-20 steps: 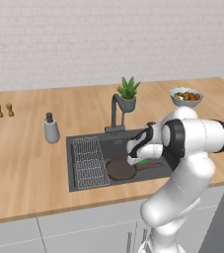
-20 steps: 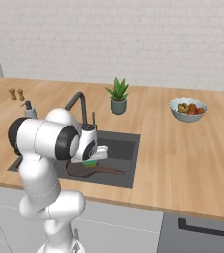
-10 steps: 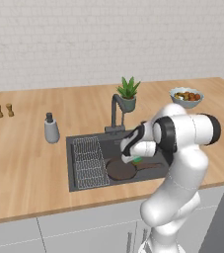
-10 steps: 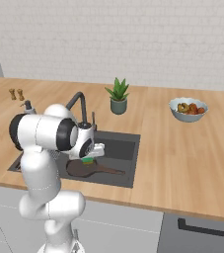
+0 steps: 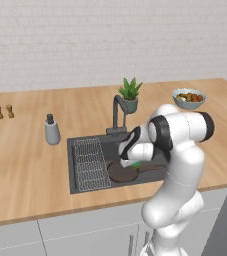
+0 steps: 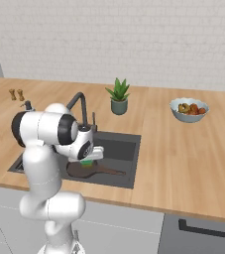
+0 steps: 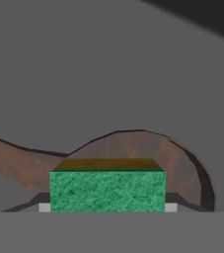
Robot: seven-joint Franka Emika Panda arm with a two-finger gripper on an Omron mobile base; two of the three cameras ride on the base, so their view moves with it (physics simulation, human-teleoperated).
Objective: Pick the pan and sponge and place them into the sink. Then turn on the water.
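Note:
The dark brown pan (image 5: pixel 120 173) lies in the sink (image 5: pixel 73 150), its long handle (image 6: pixel 112 172) pointing right. My gripper (image 5: pixel 133 161) hangs low over the pan inside the basin, shut on the green sponge (image 5: pixel 136 164). In the hand view the sponge (image 7: pixel 107 190) sits between my fingertips (image 7: pixel 45 207), yellowish face away from the camera, with the pan (image 7: pixel 150 153) just beyond it. From the right base view the sponge (image 6: pixel 87 162) shows right above the pan (image 6: pixel 82 171). No water falls from the faucet (image 5: pixel 116 109).
A wire rack (image 5: pixel 90 164) fills the sink's left half. A soap dispenser (image 5: pixel 51 131) stands left of the sink, a potted plant (image 5: pixel 130 94) behind the faucet, a fruit bowl (image 5: pixel 188 98) at the far right, and two small shakers (image 5: pixel 4 111) at the far left.
The arm has swung a little to the left and the hand has sunk slightly toward the pan, still gripping the sponge.

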